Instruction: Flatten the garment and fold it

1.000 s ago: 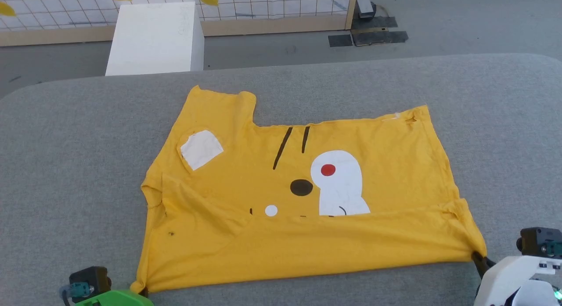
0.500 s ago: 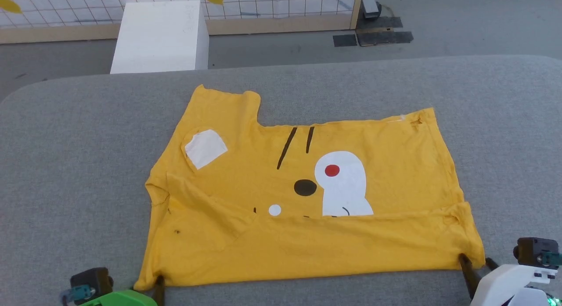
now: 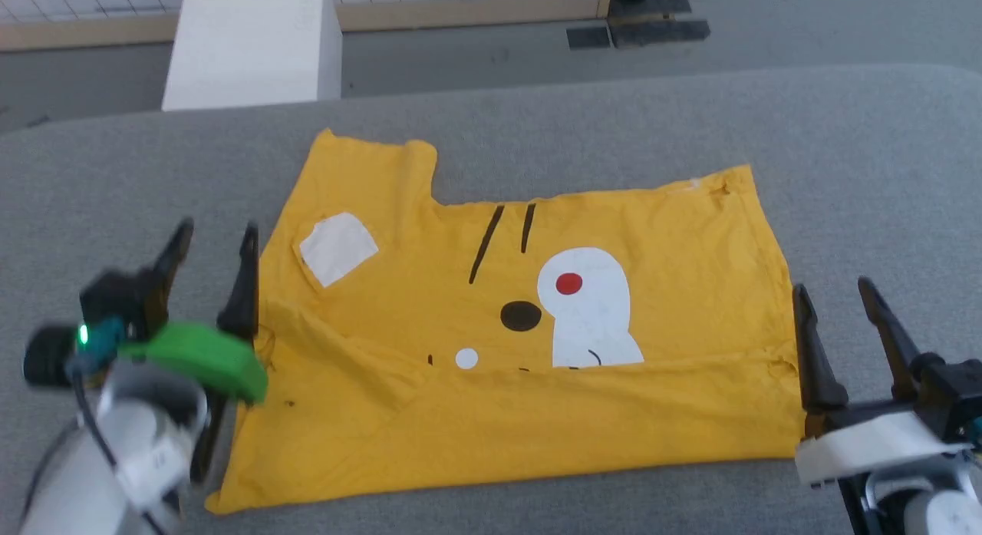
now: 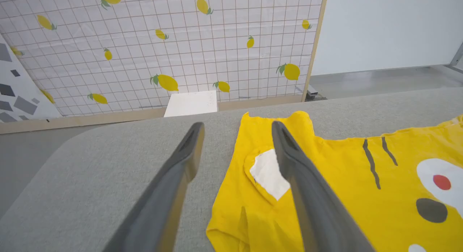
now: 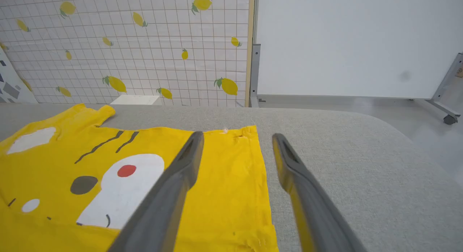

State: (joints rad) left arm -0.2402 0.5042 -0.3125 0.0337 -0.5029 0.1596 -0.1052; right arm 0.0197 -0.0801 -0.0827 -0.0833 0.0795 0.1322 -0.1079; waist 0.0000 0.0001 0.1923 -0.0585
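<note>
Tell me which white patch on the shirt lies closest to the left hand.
The squarish patch near the garment's left edge, beside the left hand; the red-dot patch and small white circle lie farther right.

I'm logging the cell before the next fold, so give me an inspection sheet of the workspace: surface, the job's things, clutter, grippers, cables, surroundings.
Surface: grey fabric-covered table with rounded corners.
Job's things: garment lies spread, print up; its near strip is folded over the print's lower part, with creases at the near left.
Clutter: nothing seen.
Grippers: left gripper open beside the garment's left edge; right gripper open beside its right edge; neither holds anything.
Cables: thin dark cable along the left wrist.
Surroundings: white box beyond the table, gridded lemon-print backdrop, white panel, dark floor mats.
</note>
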